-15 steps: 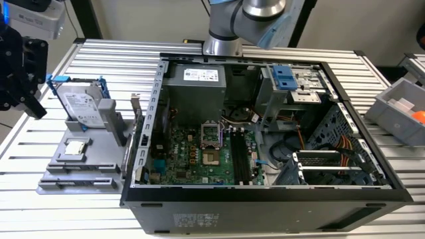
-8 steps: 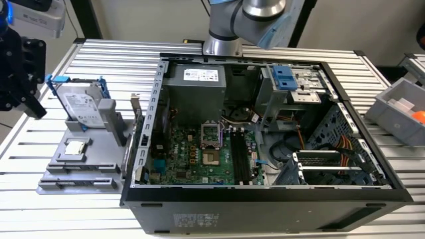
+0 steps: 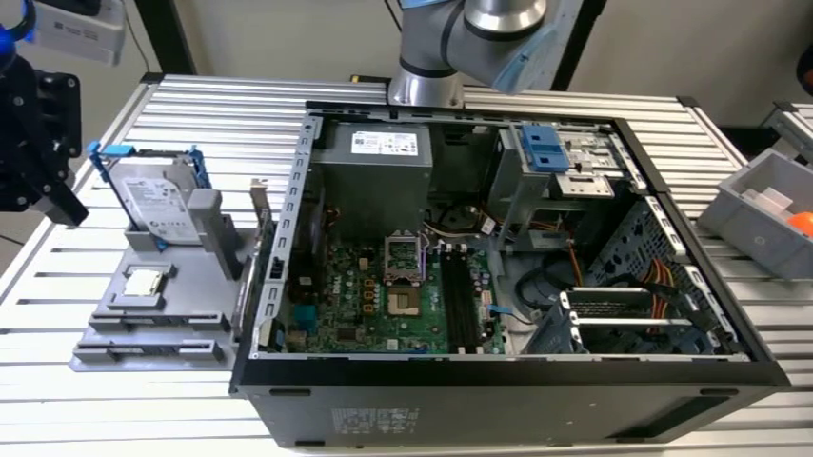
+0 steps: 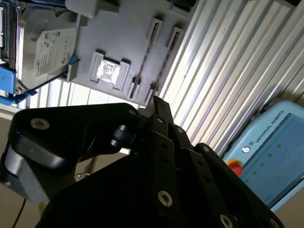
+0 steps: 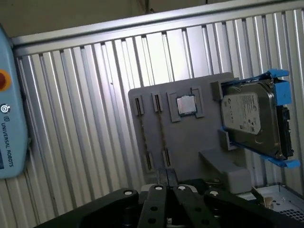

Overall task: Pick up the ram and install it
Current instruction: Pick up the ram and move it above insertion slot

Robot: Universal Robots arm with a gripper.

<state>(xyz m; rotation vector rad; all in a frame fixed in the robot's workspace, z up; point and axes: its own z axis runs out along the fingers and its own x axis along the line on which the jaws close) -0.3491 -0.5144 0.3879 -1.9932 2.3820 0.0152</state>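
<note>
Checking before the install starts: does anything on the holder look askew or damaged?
Nothing stands out. The hard drive, chip and ram each sit in their own places on the holder, and no damage shows.

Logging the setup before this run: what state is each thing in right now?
ram: on edge in a slot of the grey holder, not picked up.
end effector: shut, nothing seen in it, near the holder.
hard drive: upright on the holder.
processor chip: flat in the holder's recess.
computer case: side open.
motherboard slots: look empty.
</note>
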